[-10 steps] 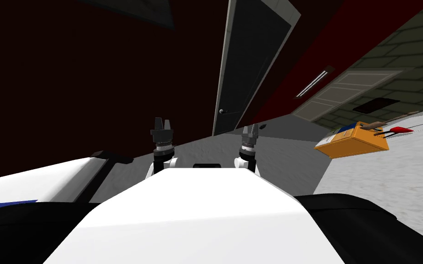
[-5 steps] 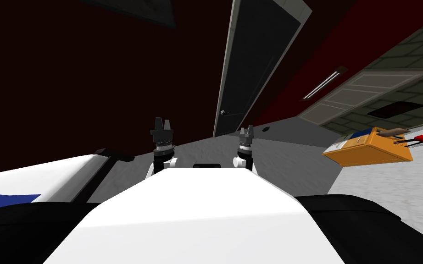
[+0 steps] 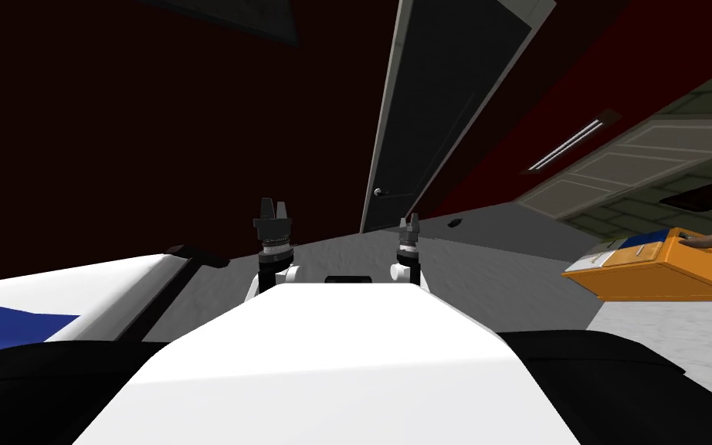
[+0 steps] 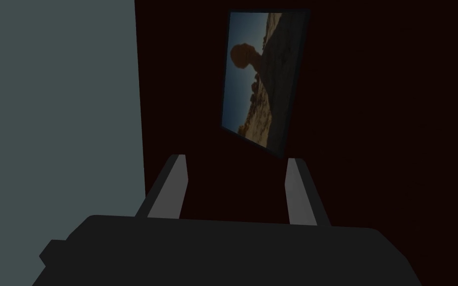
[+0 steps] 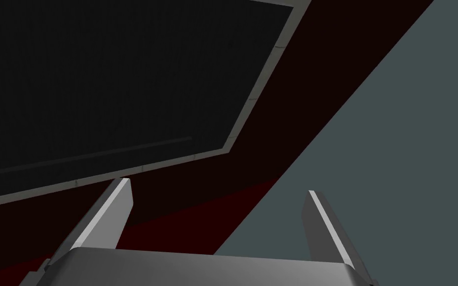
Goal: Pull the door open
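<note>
Dark red wall (image 3: 154, 116) spread flat from 9 to 12 o'clock. Set in it, at 12 to 1 o'clock of both pincers, stood the door (image 3: 439, 100), a smooth, near-black slab in a pale grey frame (image 3: 384, 131). Its long axis ran upright, leaning toward 1 o'clock with the camera's own slant, and its face was turned toward the robot. The picture's edge cut off its top, and I could not tell whether it sat fully shut. In the right wrist view it showed as a dark plane with one faint ridge.

At 3 o'clock an orange box (image 3: 656, 270) lay on a pale grey surface, its far end cut off.

The left pincer (image 3: 273, 208) pointed up, its fingers (image 4: 173, 188) spread and released. The right pincer (image 3: 408, 224) hung near the door's foot, its fingers (image 5: 109, 213) also apart, grasping nothing.

The small round knob (image 3: 378, 191) sat at the door's left edge, low down, at 11 o'clock of the right pincer and apart from it.
</note>
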You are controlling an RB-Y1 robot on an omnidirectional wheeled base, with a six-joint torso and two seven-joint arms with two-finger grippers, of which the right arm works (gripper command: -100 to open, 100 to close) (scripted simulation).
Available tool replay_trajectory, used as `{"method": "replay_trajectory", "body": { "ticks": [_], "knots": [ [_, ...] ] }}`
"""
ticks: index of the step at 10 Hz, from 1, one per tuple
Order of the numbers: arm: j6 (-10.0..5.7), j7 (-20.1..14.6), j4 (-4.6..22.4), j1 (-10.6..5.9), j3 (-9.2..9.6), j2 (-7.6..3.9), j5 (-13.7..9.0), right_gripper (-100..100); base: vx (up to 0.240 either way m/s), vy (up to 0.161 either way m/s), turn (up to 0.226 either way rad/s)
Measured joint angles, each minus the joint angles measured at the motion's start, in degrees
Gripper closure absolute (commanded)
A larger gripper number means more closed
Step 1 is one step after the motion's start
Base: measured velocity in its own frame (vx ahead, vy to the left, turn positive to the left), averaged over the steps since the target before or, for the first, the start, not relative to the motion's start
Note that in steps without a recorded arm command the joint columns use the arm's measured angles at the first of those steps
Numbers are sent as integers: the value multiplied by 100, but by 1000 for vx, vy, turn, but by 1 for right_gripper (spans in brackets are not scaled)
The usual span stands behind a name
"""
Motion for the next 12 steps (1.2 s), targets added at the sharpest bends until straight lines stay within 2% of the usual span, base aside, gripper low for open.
{"method": "replay_trajectory", "body": {
  "ticks": [2, 9, 12],
  "knots": [
    [-42, 12, 342, -140, 24, -63, -97, -100, 89, -82, 111],
    [2, 74, 1354, -644, 87, -257, -436, -100, 71, -81, 107],
    [-53, 79, 1868, -862, 116, -352, -576, -100, 68, -90, 136]
  ]
}}
